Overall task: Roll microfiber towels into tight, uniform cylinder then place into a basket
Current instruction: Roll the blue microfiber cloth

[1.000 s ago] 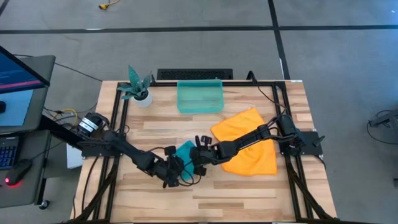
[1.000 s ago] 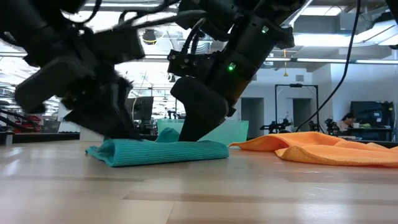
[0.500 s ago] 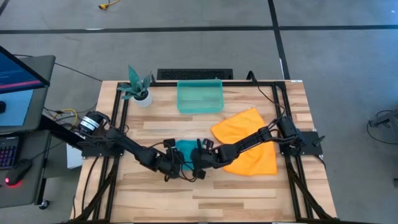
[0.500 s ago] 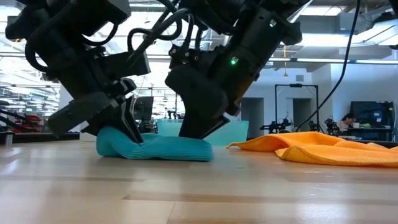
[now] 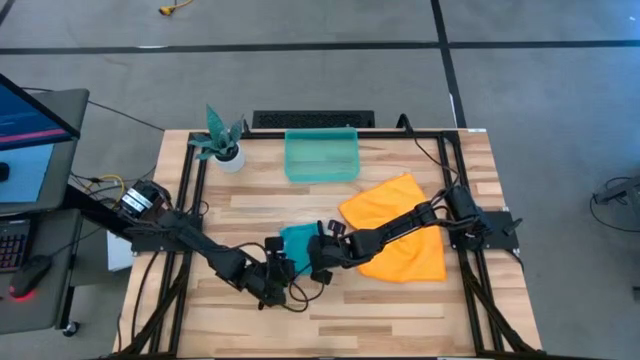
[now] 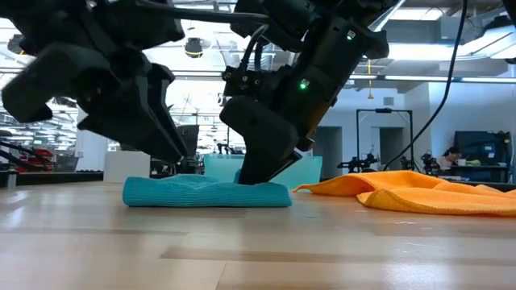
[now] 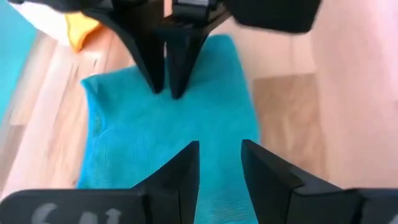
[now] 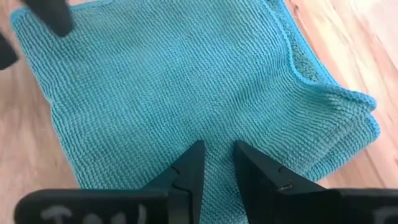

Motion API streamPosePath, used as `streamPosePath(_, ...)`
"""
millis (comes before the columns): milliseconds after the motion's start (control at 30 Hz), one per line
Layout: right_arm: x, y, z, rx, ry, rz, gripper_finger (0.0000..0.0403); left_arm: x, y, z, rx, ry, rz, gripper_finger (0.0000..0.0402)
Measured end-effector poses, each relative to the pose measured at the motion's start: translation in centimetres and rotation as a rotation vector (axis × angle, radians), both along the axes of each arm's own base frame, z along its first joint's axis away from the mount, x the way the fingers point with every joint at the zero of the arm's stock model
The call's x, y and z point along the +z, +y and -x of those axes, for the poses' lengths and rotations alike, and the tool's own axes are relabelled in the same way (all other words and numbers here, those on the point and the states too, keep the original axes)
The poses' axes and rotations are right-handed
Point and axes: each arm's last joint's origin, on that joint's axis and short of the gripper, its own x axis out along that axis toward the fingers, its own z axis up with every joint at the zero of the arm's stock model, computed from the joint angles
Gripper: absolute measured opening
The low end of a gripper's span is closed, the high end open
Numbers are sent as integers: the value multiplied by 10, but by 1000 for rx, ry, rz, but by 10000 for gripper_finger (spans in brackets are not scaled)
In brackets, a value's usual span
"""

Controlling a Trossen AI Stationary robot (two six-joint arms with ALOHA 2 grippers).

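Note:
The teal-blue towel [image 5: 297, 239] lies folded flat on the table's middle; it also shows in the low view [image 6: 205, 193]. My right gripper [image 5: 313, 258] comes from the table's right, its fingers nearly together with their tips on the towel [image 8: 186, 81]. My left gripper [image 7: 221, 168] hovers just above the towel's near-left part [image 6: 173, 157], fingers a little apart and empty. The orange-yellow towel [image 5: 398, 236] lies crumpled on the table under my right arm. The teal basket [image 5: 321, 156] stands at the far edge. My right gripper has its two fingertips [image 7: 166, 87] set on the towel's top layer [image 8: 219, 134], a little in from its right end [image 6: 256, 182]. The fingers slant down from the table's right, with a little cloth between the tips. The towel lies flat on the table.
A white pot with a teal plant [image 5: 222, 146] stands at the far left corner. A black frame [image 5: 190, 200] runs along the table's edges. Bare wood lies toward the near edge [image 5: 380, 310].
My left gripper has come up off the towel's left end. The towel, bunched and raised at that end half a second ago, now lies flat and spread out. My right gripper has stayed on the towel.

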Motion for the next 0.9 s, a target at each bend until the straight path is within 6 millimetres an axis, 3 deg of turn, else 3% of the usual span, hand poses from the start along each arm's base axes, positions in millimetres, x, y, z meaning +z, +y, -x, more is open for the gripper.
streamPosePath(467, 0, 1, 1, 4, 4, 1, 111, -41, 0, -8, 51, 83, -7, 112)
streamPosePath(900, 2, 1, 4, 23, 41, 23, 111, -42, -1, -5, 46, 96, -8, 112)
